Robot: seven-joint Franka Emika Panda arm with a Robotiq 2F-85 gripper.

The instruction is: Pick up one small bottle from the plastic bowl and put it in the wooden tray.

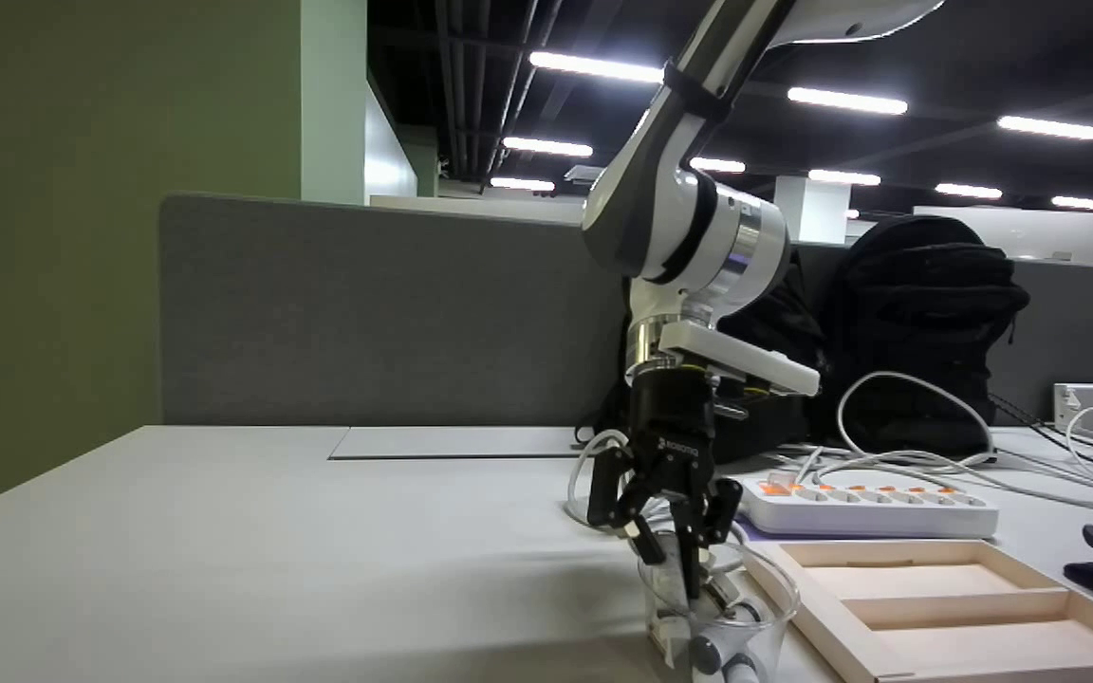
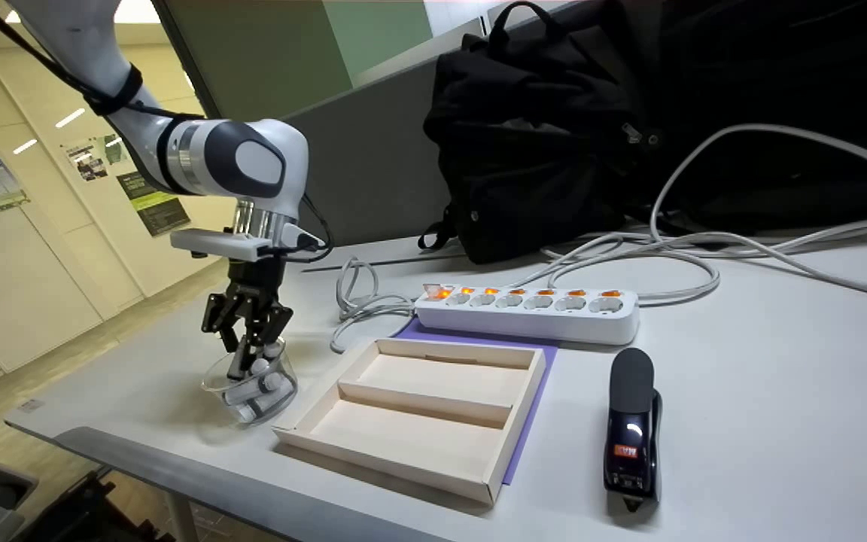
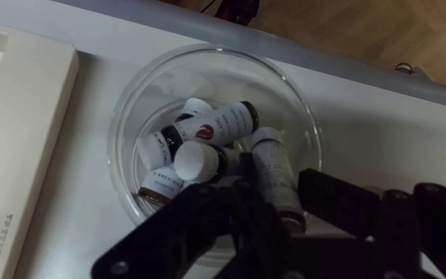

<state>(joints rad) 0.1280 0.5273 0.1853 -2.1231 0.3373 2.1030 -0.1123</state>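
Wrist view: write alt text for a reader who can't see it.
Black robot fingers flank a small bottle in a clear plastic bowl; whether they grip it is unclear. Other bottles lie beside it, and part of the wooden tray shows at left.

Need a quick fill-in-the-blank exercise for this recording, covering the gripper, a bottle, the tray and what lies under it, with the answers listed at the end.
1. In both exterior views, the gripper points ____ into the plastic bowl.
2. In the wrist view, the emblem printed on one bottle is coloured ____.
3. A divider splits the wooden tray into ____ compartments.
4. The sheet under the tray is coloured ____.

Missing words: down; red; two; purple.
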